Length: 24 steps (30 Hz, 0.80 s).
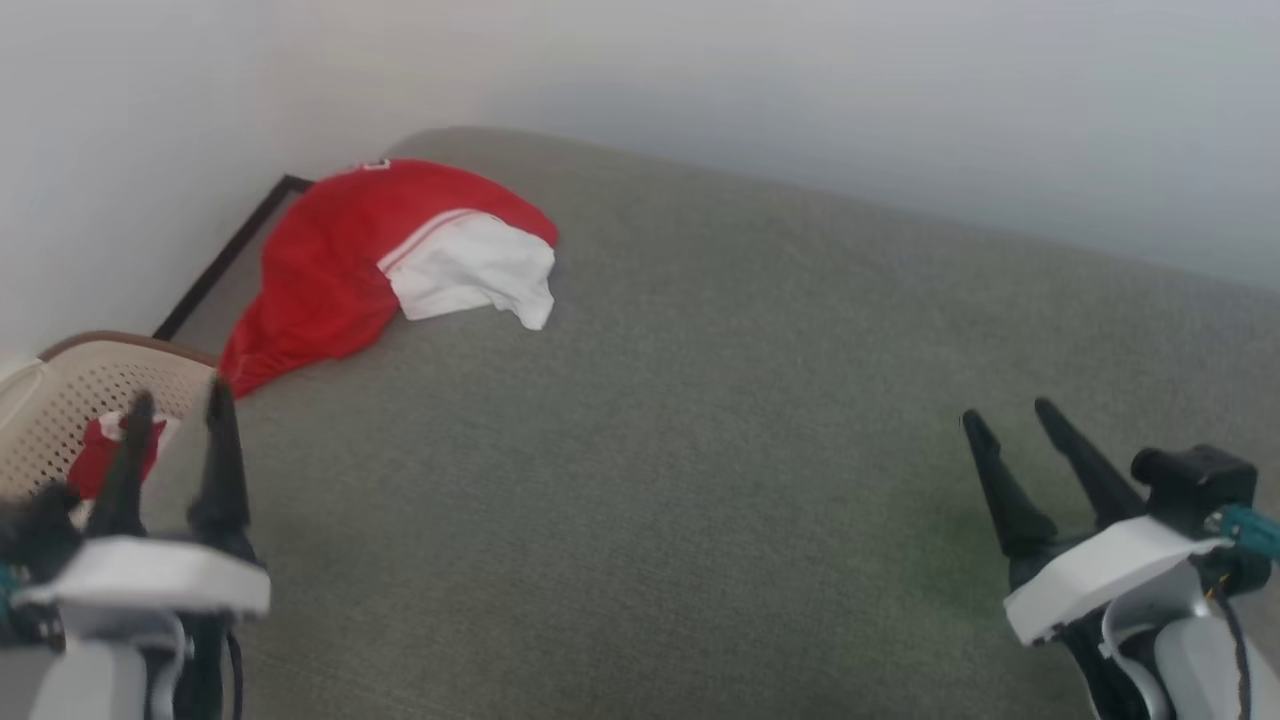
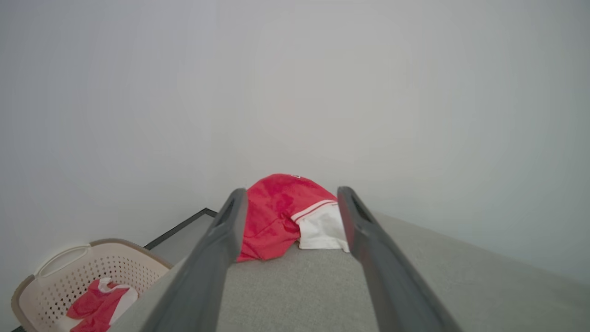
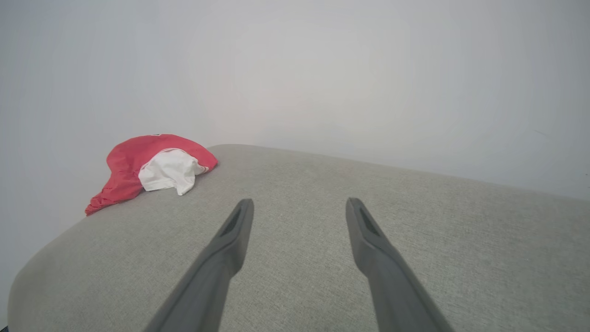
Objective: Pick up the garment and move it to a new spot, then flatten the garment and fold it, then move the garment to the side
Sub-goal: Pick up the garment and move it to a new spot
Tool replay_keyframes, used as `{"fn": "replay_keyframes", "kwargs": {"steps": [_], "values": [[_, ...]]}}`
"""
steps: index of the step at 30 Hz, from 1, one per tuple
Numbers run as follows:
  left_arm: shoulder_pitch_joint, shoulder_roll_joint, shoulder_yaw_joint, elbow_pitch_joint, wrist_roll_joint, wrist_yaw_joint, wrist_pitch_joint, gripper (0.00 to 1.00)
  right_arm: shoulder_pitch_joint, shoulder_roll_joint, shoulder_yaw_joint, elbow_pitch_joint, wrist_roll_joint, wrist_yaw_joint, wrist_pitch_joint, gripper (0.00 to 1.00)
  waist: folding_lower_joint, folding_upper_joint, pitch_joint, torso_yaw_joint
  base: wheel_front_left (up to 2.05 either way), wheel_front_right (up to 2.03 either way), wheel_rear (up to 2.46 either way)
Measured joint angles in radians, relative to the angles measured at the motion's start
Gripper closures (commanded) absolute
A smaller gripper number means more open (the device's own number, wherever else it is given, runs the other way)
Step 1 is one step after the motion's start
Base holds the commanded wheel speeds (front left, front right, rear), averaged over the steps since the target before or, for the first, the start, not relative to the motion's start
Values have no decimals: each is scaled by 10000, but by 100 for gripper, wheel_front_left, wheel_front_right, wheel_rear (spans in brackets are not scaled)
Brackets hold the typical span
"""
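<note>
The garment (image 1: 340,260), a red shirt with a white sleeve on top, lies bunched at the far left corner of the grey padded surface (image 1: 700,450). It also appears between the left fingers as the garment (image 2: 276,216) and far left as the garment (image 3: 138,170). My left gripper (image 1: 180,400) hovers open at the lower left, well short of it, with nothing between its fingers. My right gripper (image 1: 1005,415) stands open at the lower right, far from the cloth and over bare surface.
A beige perforated laundry basket (image 1: 60,400) sits beside the surface at the left, with another red-and-white cloth (image 2: 99,302) inside. A pale wall runs behind the surface. A dark floor strip (image 1: 230,255) shows by the far left corner.
</note>
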<state>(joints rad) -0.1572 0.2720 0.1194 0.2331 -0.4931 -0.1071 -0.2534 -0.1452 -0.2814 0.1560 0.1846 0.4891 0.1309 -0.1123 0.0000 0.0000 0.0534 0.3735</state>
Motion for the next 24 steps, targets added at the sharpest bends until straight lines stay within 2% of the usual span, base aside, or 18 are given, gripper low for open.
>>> {"fn": "replay_keyframes", "kwargs": {"steps": [15,24], "values": [[-3656,825,-221,3256,-723,-184,-46,0,-674,-548,-336,-1668,-424,0,951,0,0,0,1917,-745,0,0,0],[-5922,1283,-1060,5459,-1204,-219,343,0,-1181,-765,-550,-2646,-686,-2,1486,0,1,0,3464,-1203,0,0,0]]}}
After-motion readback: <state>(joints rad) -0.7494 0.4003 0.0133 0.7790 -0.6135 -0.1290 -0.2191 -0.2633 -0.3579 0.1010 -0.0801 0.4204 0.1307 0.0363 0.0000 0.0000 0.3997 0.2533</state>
